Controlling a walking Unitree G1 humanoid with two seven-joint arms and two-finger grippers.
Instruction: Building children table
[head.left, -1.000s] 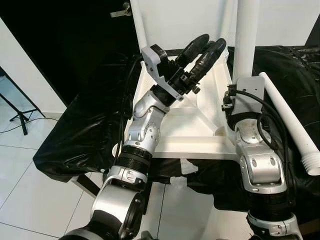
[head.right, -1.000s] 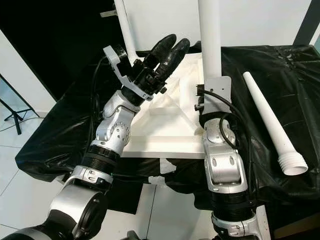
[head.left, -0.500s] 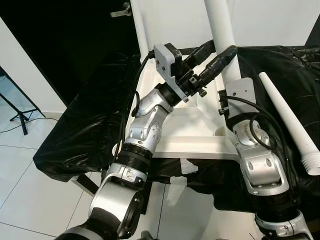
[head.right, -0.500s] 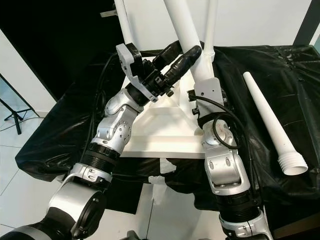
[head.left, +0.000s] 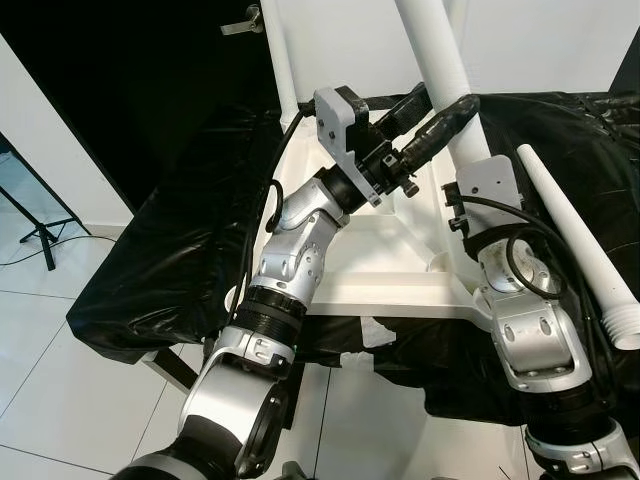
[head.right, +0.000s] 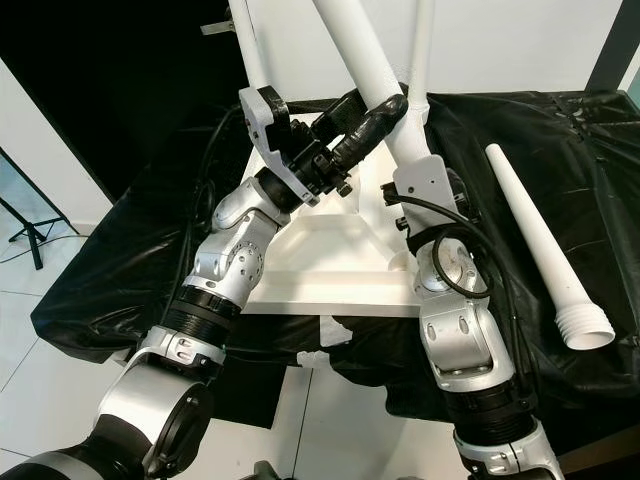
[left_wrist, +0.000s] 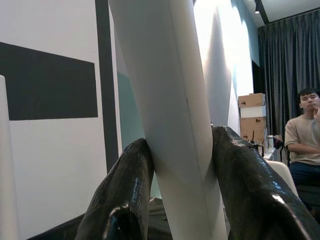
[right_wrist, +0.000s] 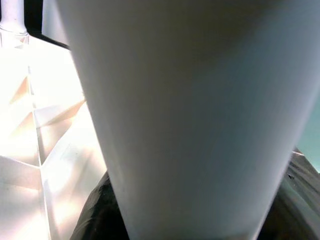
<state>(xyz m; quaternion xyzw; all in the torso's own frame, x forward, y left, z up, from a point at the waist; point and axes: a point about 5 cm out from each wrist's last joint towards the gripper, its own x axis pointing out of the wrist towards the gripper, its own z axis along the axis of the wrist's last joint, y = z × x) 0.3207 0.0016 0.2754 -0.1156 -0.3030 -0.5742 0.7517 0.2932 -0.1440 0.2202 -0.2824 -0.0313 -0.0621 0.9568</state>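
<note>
The white tabletop (head.left: 372, 291) lies upside down on a black-covered surface. A white table leg (head.left: 428, 45) rises from its near right corner, leaning left at the top. My left gripper (head.left: 447, 100) is shut on this leg partway up, with a black finger (left_wrist: 125, 190) pressed against each side. My right gripper (right_wrist: 195, 220) holds the same leg low down, by the corner. Its fingers are hidden behind the wrist plate (head.left: 482, 185) in the eye views.
Two more legs stand upright at the far corners (head.left: 279, 55) (head.right: 422, 45). A loose leg (head.left: 572, 235) lies on the black cover to the right. White floor tiles and a tripod foot (head.left: 40, 238) are on the left. A seated person (left_wrist: 302, 137) is in the background.
The held leg has tipped from upright to leaning left as my right wrist tilted. My left gripper swung right and closed around it.
</note>
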